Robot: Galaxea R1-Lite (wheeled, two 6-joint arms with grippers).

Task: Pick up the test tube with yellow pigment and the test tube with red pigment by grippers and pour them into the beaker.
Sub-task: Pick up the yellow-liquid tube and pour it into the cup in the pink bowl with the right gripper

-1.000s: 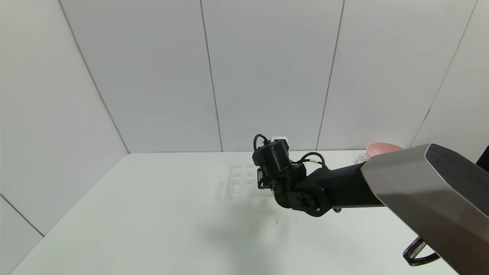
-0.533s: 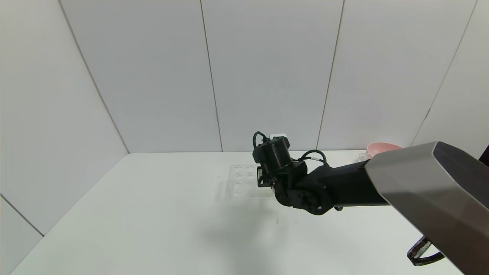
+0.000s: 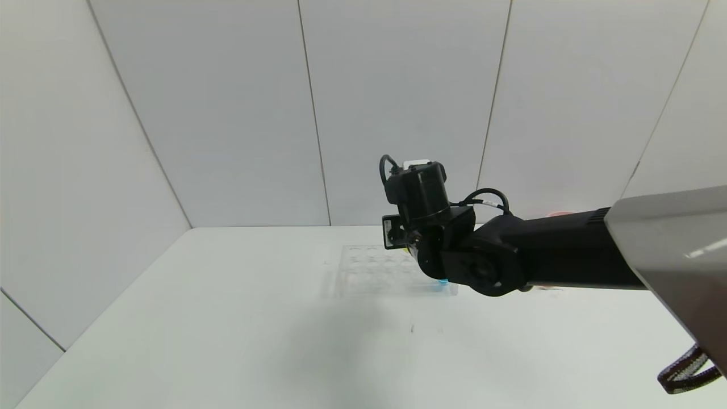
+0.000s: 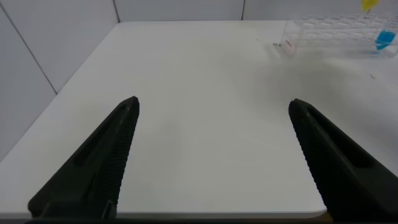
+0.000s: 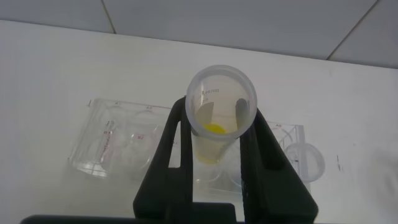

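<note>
My right gripper (image 5: 219,112) is shut on the test tube with yellow pigment (image 5: 221,118), seen from its open top with yellow liquid at the bottom. It holds the tube upright above the clear tube rack (image 5: 118,146). In the head view the right wrist (image 3: 423,227) hangs over the rack (image 3: 375,272) and hides the fingers. The left wrist view shows the yellow liquid (image 4: 368,5) lifted above the rack (image 4: 329,34). My left gripper (image 4: 214,104) is open and empty over bare table at the near left. The red tube and the beaker are hidden.
A blue-liquid tube (image 3: 438,286) stands at the rack's right end and also shows in the left wrist view (image 4: 385,40). The right arm covers the back right of the table (image 3: 227,318).
My right arm has risen, lifting the yellow tube off the rack. The blue tube, covered before, now shows.
</note>
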